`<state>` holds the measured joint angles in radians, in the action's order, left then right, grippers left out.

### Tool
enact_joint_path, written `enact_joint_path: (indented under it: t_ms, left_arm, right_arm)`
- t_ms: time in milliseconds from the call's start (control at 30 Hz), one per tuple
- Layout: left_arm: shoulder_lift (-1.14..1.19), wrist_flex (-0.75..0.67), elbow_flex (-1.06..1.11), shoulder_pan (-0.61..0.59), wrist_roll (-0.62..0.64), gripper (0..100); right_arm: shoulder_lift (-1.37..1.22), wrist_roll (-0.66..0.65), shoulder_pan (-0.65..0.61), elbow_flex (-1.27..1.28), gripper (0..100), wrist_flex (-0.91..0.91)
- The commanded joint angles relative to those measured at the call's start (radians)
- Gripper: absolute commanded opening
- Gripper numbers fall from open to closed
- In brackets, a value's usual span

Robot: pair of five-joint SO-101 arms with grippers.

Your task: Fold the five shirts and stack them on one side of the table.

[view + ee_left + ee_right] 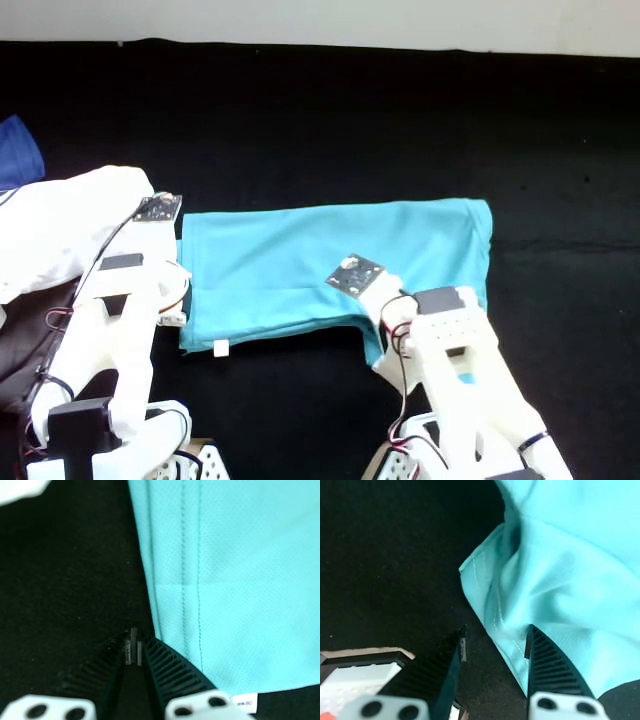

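A teal shirt [330, 265] lies spread across the middle of the black table, partly folded, with a white label [221, 348] at its near left corner. My left gripper [180, 300] rests at the shirt's left edge. In the left wrist view its fingers [134, 647] are shut tip to tip on the black cloth just beside the stitched hem [170, 580]. My right gripper [382, 325] is at the shirt's near edge. It stands open [495, 642], with a bunched fold of the teal sleeve [515, 600] between its fingers.
A heap of white shirts [60, 230] sits at the left edge, behind the left arm. A blue cloth [15, 150] pokes in at the far left. Black table [330, 120] stretches bare behind and to the right of the teal shirt.
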<state>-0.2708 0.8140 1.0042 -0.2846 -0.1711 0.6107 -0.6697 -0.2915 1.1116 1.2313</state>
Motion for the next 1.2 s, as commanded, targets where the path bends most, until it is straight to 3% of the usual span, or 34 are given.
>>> enact_joint_path:
  t_ms: [0, 200, 300, 667, 1167]
  left_arm:
    - [0.005, -0.023, 0.001, -0.016, 0.005, 1]
    - [0.005, -0.023, 0.001, -0.016, 0.005, 1]
    - [0.005, -0.023, 0.001, -0.016, 0.005, 1]
    - [0.005, -0.023, 0.001, -0.016, 0.005, 1]
    - [0.005, -0.023, 0.001, -0.016, 0.005, 1]
  right_arm:
    - [-0.005, -0.012, 0.056, -0.088, 18.1, 0.022]
    - [-0.018, -0.046, 0.277, -0.286, 18.1, 0.073]
    - [-0.018, -0.061, 0.331, -0.289, 18.1, 0.067]
    - [-0.019, -0.058, 0.337, -0.065, 18.1, -0.091]
    - [-0.018, -0.057, 0.34, -0.03, 18.1, -0.159]
